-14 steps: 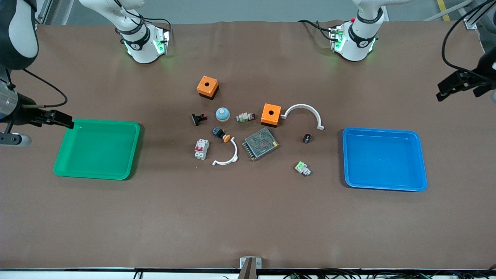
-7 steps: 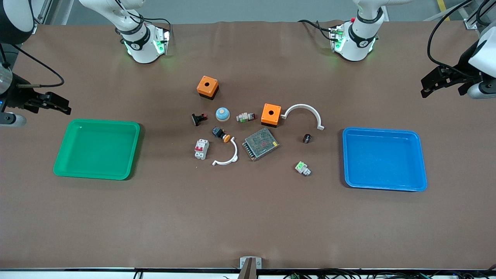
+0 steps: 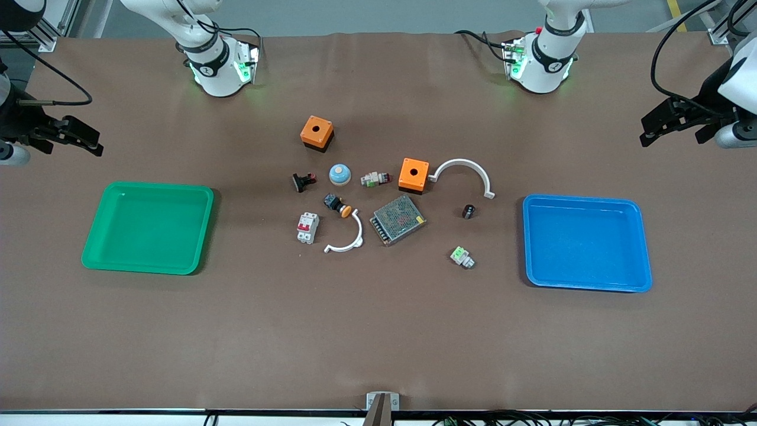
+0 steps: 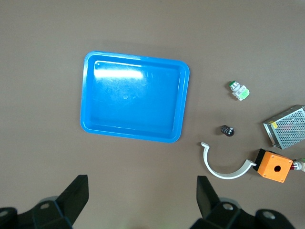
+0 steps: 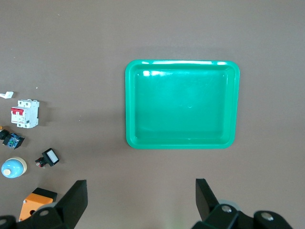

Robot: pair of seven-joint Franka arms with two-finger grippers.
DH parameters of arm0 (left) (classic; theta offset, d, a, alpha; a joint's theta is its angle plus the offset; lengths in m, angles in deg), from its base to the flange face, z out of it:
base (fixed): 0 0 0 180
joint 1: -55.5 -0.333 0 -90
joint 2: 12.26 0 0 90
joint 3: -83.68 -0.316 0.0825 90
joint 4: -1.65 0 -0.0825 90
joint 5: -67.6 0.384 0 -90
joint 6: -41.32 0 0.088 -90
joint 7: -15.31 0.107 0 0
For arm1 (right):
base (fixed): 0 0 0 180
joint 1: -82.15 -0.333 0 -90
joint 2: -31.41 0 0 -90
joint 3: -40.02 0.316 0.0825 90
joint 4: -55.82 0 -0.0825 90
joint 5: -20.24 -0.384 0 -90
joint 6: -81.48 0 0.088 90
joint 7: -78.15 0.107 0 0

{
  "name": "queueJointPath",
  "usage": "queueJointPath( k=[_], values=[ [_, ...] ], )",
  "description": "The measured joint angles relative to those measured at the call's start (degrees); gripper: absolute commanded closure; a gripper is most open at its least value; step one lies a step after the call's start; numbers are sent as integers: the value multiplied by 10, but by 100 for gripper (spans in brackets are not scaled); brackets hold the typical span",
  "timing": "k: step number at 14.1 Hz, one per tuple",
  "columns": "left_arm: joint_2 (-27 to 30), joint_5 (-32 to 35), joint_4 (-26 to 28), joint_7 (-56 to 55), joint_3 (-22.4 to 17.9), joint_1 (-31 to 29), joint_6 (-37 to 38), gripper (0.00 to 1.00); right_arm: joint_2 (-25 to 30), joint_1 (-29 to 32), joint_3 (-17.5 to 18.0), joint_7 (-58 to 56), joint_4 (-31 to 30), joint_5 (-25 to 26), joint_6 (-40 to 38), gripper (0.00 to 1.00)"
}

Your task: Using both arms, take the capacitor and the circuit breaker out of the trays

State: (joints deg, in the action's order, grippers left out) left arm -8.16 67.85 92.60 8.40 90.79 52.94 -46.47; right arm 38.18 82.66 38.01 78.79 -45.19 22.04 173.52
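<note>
Your shallow green plastic tray (image 3: 148,228) and shallow blue plastic tray (image 3: 586,242) are both sitting empty on the brown table (image 3: 378,331). The tiny black cylindrical capacitor (image 3: 468,211) and the white-grey breaker block with red levers (image 3: 307,228) are lying on the table between them. Your left gripper (image 3: 665,124) and right gripper (image 3: 74,137) are hanging wide open over the table's ends.

White arms (image 3: 556,35), black bands, green-lit bases, black fingers (image 4: 71,198).

Front: high, facing bases. Wrists: straight down, high over rectangular blue plastic tray (image 4: 137,103), green one (image 5: 182,109); both overlapping front.
</note>
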Motion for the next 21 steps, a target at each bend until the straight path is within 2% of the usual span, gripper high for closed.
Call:
queueJointPath(
  k=[6, 21],
  values=[
    [3, 0, 0, 0, -1, -3, 2, 0, 0, 0, -1, -1, -8, -30, 19, 0],
    [4, 0, -2, 1, -3, -3, 2, 0, 0, 1, -7, -45, -8, -25, 27, 0]
  ],
)
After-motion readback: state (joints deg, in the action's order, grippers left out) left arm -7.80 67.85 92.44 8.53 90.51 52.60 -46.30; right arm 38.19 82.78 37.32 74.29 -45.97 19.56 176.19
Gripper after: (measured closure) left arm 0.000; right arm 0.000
